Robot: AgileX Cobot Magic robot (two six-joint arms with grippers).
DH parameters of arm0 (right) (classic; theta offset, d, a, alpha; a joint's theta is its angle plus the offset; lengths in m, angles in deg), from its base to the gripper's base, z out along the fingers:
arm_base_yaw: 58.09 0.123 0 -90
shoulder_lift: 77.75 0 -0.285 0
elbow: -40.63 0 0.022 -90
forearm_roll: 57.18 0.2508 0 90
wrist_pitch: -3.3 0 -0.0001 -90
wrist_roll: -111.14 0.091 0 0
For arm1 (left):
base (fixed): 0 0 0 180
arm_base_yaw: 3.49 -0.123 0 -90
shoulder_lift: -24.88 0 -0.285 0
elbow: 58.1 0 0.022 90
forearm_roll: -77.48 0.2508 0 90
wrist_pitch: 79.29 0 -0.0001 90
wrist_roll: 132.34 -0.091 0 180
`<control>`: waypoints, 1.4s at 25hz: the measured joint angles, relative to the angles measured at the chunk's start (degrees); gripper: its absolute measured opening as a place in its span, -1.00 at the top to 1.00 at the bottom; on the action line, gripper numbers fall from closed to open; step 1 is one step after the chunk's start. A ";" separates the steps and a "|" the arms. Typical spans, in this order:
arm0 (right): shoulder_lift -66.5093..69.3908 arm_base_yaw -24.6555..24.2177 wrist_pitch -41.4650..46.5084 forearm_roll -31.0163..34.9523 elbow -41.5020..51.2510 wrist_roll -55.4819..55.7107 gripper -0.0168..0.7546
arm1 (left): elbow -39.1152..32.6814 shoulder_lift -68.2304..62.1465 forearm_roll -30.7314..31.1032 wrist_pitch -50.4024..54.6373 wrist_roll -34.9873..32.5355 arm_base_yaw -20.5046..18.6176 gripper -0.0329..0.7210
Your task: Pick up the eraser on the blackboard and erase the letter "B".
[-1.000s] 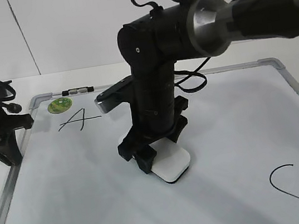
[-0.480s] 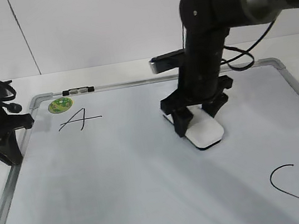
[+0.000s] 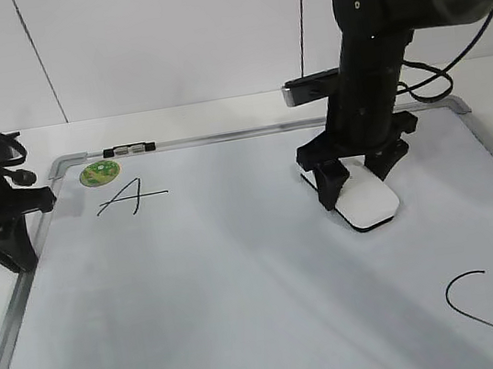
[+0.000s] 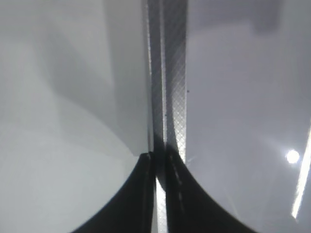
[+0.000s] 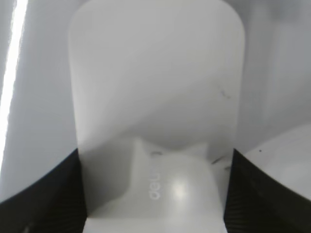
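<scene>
The white eraser (image 3: 367, 203) lies flat on the blackboard (image 3: 225, 290), right of its middle. My right gripper (image 3: 356, 188) points down and is shut on the eraser, its black fingers on both long sides. In the right wrist view the eraser (image 5: 155, 97) fills the space between the two fingers (image 5: 155, 160), with grey lettering on its top. No letter "B" shows on the board. My left gripper (image 3: 18, 258) is shut and empty at the board's left edge, over the silver frame (image 4: 170, 73) in the left wrist view (image 4: 158, 160).
A black "A" (image 3: 128, 198) is at the board's far left and a black "C" (image 3: 478, 303) at the near right. A round green sticker (image 3: 98, 173) and a small marker (image 3: 128, 149) sit at the far left corner.
My right arm has slid the eraser across the board from the middle to the right. The left arm has not moved.
</scene>
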 joint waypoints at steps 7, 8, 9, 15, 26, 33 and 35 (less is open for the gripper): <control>1.57 -0.49 1.72 -0.59 -4.37 0.13 -0.49 | 0.00 0.00 0.00 0.12 0.00 0.00 0.86; 1.78 -0.57 1.80 -0.59 -4.89 0.23 -0.49 | 0.00 0.00 0.00 0.12 0.00 0.00 0.86; 1.77 -0.64 1.80 -0.59 -5.32 0.23 -0.49 | 0.00 0.00 0.00 0.12 0.00 0.00 0.86; 0.88 -1.91 1.95 0.16 -5.66 0.35 -0.49 | 0.00 0.00 0.00 0.12 0.00 0.00 0.86; -7.03 -9.47 2.23 0.34 -4.99 0.35 -0.49 | 0.00 0.00 0.12 0.12 0.00 0.00 0.86; -14.93 -14.19 2.23 0.34 6.18 -0.52 -0.49 | 0.00 0.00 0.25 0.12 0.00 0.00 0.86; -17.44 -14.24 2.23 0.34 9.79 -1.09 -0.49 | 0.00 0.00 0.25 0.12 0.00 0.00 0.86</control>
